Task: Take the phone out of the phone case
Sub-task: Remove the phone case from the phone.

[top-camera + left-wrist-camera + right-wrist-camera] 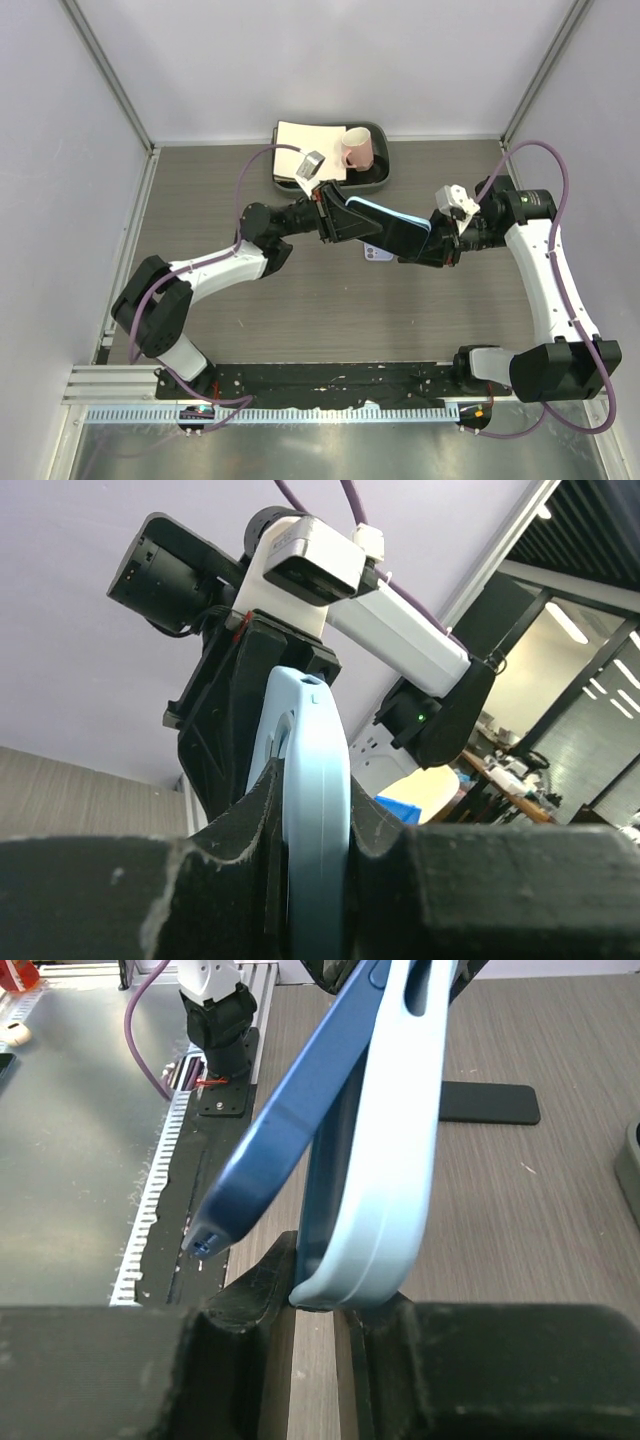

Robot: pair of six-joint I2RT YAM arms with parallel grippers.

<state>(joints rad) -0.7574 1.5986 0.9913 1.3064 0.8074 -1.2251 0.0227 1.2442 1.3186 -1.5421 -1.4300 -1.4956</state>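
A light blue phone case with a dark blue phone in it hangs above the middle of the table, held between both arms. My left gripper is shut on the case's left end; in the left wrist view the case edge sits pinched at that gripper. My right gripper is shut on the other end. In the right wrist view the case is clamped at that gripper, while the phone has peeled away from it, its end free to the left of the jaws.
A dark tray at the back middle holds a pink cup and a white folded sheet. A small light purple item lies on the table under the phone. A black rail runs along the near edge.
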